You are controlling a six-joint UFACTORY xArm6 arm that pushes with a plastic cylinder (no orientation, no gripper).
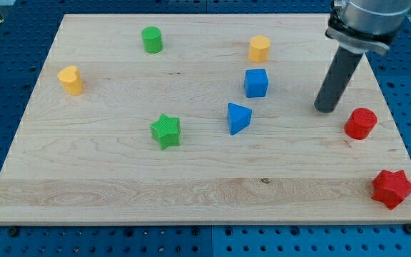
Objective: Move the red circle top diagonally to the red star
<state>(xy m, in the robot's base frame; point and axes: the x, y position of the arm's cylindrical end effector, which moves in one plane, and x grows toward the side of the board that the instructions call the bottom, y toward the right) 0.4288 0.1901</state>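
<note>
The red circle [360, 123] sits near the view's right edge of the wooden board [120, 178]. The red star [392, 188] lies at the view's bottom right corner, below and slightly right of the red circle. My tip [325, 108] rests on the board just left of and slightly above the red circle, a small gap apart from it.
A blue cube [256, 83] and a blue triangle [237, 118] lie left of my tip. A yellow hexagon [259, 48] is at the top middle. A green cylinder [151, 39], a green star [165, 131] and a yellow heart-like block [70, 80] lie on the left half.
</note>
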